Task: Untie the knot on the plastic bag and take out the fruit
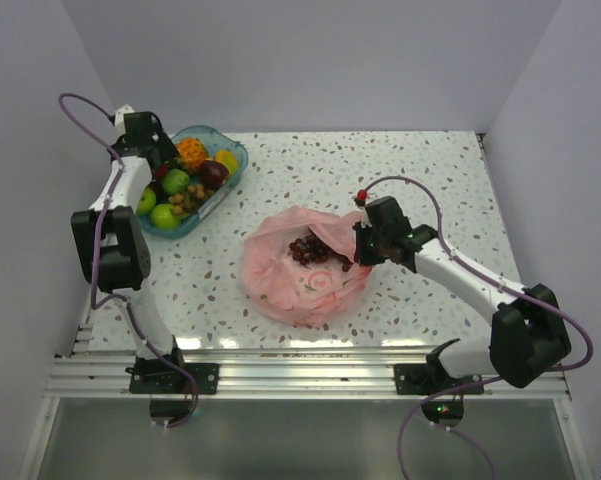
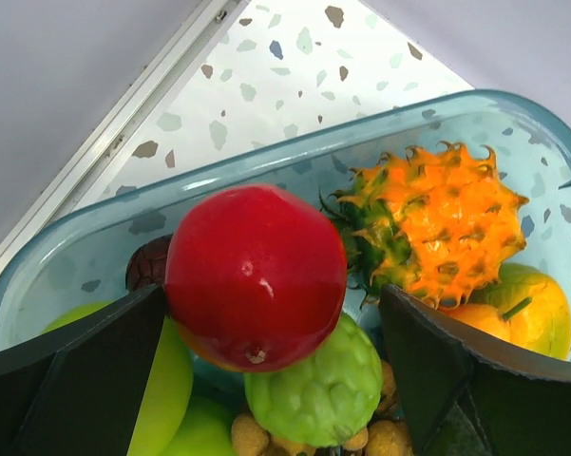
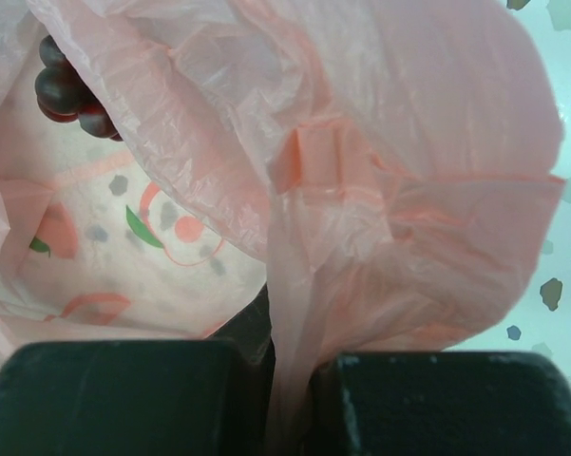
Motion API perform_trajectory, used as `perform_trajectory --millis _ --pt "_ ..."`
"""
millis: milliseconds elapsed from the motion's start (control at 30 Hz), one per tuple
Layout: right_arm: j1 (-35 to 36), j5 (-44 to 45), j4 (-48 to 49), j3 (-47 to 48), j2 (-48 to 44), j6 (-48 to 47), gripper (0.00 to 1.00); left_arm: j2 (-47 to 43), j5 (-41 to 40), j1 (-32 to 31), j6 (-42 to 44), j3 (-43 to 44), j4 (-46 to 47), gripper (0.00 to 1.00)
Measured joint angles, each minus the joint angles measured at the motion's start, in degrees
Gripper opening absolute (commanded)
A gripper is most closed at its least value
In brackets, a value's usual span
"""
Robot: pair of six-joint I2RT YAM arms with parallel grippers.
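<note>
The pink plastic bag (image 1: 305, 285) lies open mid-table with dark purple grapes (image 1: 308, 250) inside it. My right gripper (image 1: 363, 245) is at the bag's right rim, shut on a pinched fold of the plastic bag (image 3: 409, 142); the grapes (image 3: 66, 90) show at that view's top left. No knot shows. My left gripper (image 1: 165, 165) hangs open over the blue tray (image 1: 230, 150). A red apple (image 2: 255, 275) rests between its spread fingers (image 2: 76, 380), touching the left one, with a gap to the right one. A green apple (image 1: 176, 181) lies in the tray.
The tray (image 2: 266, 161) also holds a spiky orange fruit (image 2: 447, 218), a bumpy green fruit (image 2: 318, 389), small brown fruits and a yellow-green one. White walls close the table's left, back and right sides. A metal rail runs along the near edge.
</note>
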Motion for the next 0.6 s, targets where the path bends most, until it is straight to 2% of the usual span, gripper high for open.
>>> perform_trajectory --millis 167,233,267,300,367,400,533,600 --pt "0.0 0.0 -0.9 1.3 0.0 -1.5 0.13 -3.3 1.3 0.0 0.6 -2.7 -0.5 1.0" --pt "0.0 0.0 -1.7 2.3 0.0 -2.4 0.23 -5.7 1.9 0.0 0.6 -4.2 -0.9 1.0" --pt "0.0 0.0 -2.1 2.8 0.0 -2.9 0.29 -7.5 2.1 -0.2 0.5 -5.1 -1.2 1.0" --pt "0.0 0.0 -2.6 3.5 0.0 -3.5 0.45 -9.2 2.5 -0.3 0.5 -6.0 -1.5 1.0" --pt "0.0 0.0 -3.7 4.7 0.0 -4.6 0.62 -13.3 3.1 -0.9 0.5 -8.1 -1.9 1.0" --pt "0.0 0.0 -4.2 5.4 0.0 -5.2 0.77 -15.5 3.5 -1.4 0.5 -9.3 -2.1 1.0" --pt "0.3 0.1 -7.5 9.2 0.0 -8.0 0.99 -24.5 4.7 -6.9 0.5 -14.8 -2.9 1.0" --pt "1.0 0.3 -9.0 11.8 0.0 -9.7 0.99 -28.1 5.5 -11.2 0.3 -17.4 -3.2 1.0"
